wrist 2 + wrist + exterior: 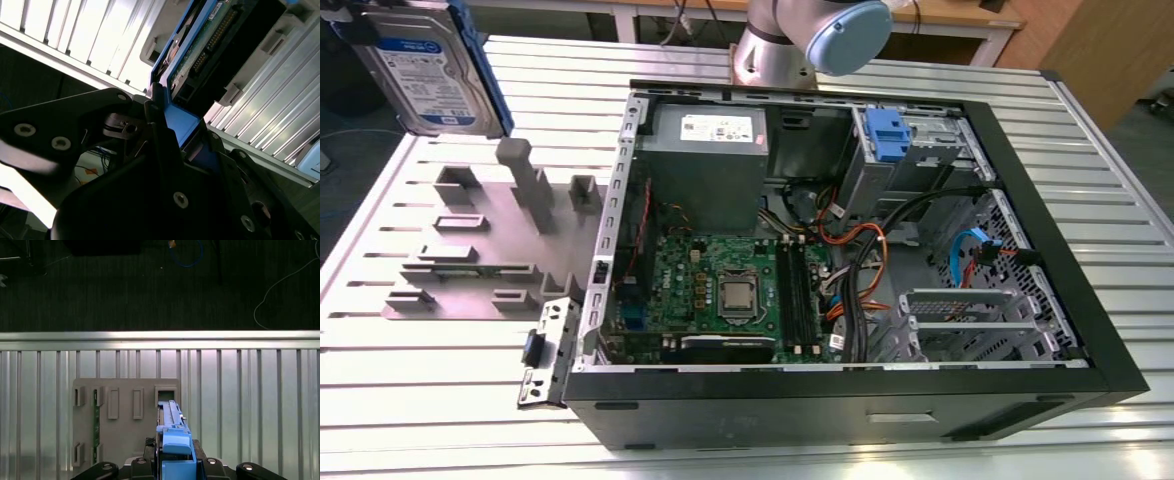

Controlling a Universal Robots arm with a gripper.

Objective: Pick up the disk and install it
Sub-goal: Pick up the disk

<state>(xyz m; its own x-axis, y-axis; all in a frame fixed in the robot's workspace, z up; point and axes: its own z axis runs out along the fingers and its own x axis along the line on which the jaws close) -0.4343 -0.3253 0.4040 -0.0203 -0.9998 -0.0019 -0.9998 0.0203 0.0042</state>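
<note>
The disk (424, 62) is silver, blue-framed, with a white-and-blue label, above a ribbed pale-silver surface (440, 400) carrying a matte grey fixture (494, 270) and a black computer case (854, 395) with green motherboard (707, 275) and orange cables (854, 240).

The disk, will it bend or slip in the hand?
Probably rigid: the disk, a metal slab in a blue frame, shows no sag in the air. Likely heavy for its size. It might slip, since the hand grips smooth plastic.

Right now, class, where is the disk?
In the exterior view's upper left, the disk hangs above the grey fixture plate, left of the open computer case; the gripper is shut on it.
</note>
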